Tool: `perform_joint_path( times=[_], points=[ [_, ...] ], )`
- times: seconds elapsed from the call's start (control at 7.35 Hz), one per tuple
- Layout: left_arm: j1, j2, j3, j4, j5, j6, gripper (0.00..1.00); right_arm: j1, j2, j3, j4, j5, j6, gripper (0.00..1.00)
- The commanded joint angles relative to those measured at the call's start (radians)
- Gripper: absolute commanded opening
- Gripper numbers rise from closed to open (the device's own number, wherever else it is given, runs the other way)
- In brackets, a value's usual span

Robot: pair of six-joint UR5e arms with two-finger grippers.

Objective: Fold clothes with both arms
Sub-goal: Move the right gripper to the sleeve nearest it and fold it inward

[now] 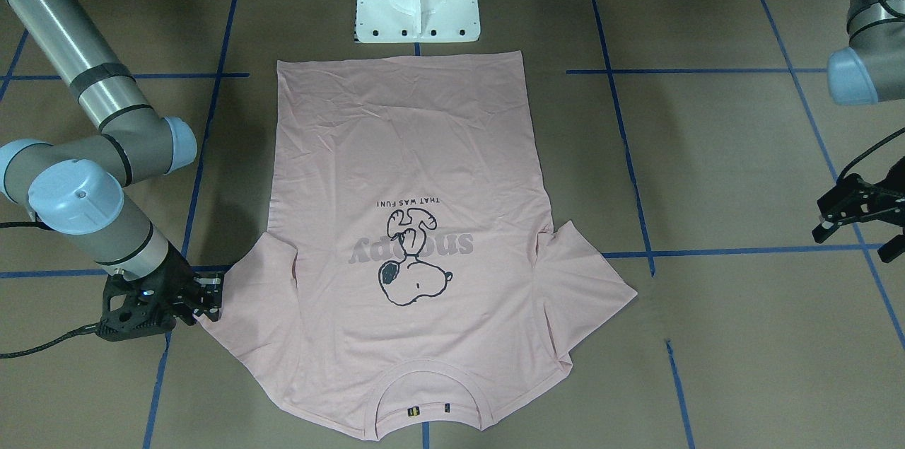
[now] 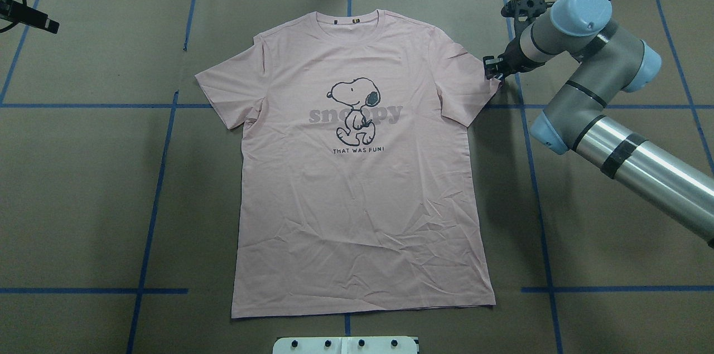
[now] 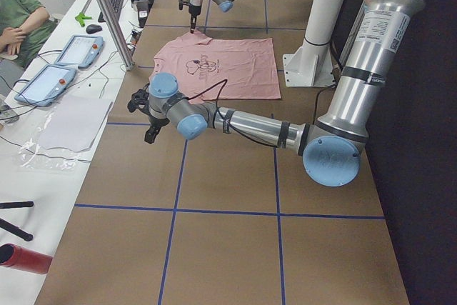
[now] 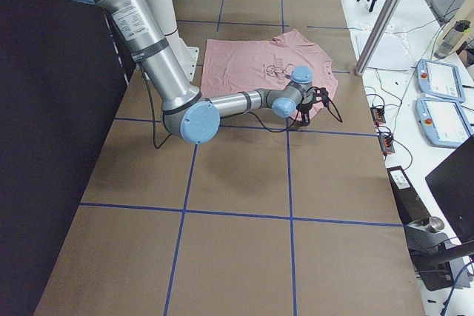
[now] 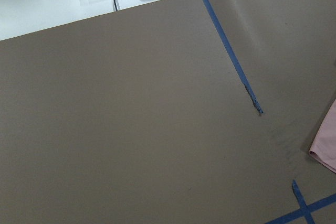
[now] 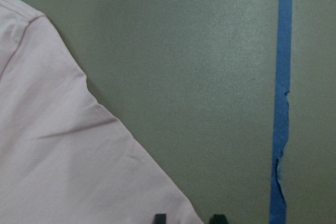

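On the brown counter (image 2: 83, 203), the pink T-shirt (image 2: 362, 187) lies flat, print up, with its collar on the side away from the robot's base. The right gripper (image 1: 212, 299) sits at the tip of the sleeve on the robot's right, fingers (image 6: 160, 219) spread with the sleeve edge between them. The left gripper (image 1: 854, 242) hangs well apart from the shirt, fingers spread.

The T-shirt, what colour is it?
Pale pink T-shirt, with a black-outlined cartoon dog printed on the front; clearest in the overhead exterior view.

Brown table (image 2: 83, 203) gridded with blue tape (image 2: 83, 290); in the overhead view, pink T-shirt (image 2: 362, 203) flat mid-table, collar toward twelve o'clock, white pedestal (image 2: 346, 344) at six.
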Motion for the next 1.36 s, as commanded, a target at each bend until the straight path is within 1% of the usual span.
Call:
perform_joint_path(
  times=[0.0, 0.27, 0.41, 0.68, 0.82, 0.95, 1.09, 1.22],
  points=[
    [0.000, -0.002, 0.000, 0.001, 0.000, -0.001, 1.00, 0.001, 0.000, 0.012, -0.003, 0.021, 0.000, 0.00],
    [0.000, -0.002, 0.000, 0.001, 0.000, -0.003, 1.00, 0.002, 0.001, 0.073, -0.001, 0.036, 0.009, 0.00],
    [0.000, -0.002, 0.000, 0.000, 0.000, -0.001, 1.00, 0.000, 0.023, 0.099, -0.003, 0.038, 0.017, 0.00],
    [0.000, -0.002, 0.000, 0.000, 0.000, -0.001, 1.00, -0.058, 0.113, 0.091, -0.018, 0.033, 0.018, 0.00],
    [0.000, 0.002, 0.002, 0.000, 0.000, -0.001, 1.00, -0.083, 0.192, 0.075, -0.103, 0.013, 0.017, 0.00],
    [0.000, 0.002, 0.000, 0.000, 0.000, -0.001, 1.00, -0.107, 0.286, 0.019, -0.166, -0.044, 0.017, 0.00],
    [-0.002, 0.002, -0.003, -0.002, 0.000, -0.003, 1.00, -0.118, 0.360, -0.074, -0.165, -0.072, 0.017, 0.00],
    [0.000, 0.000, -0.003, -0.002, 0.000, -0.006, 1.00, -0.121, 0.365, -0.092, -0.164, -0.083, 0.015, 0.00]
  ],
)
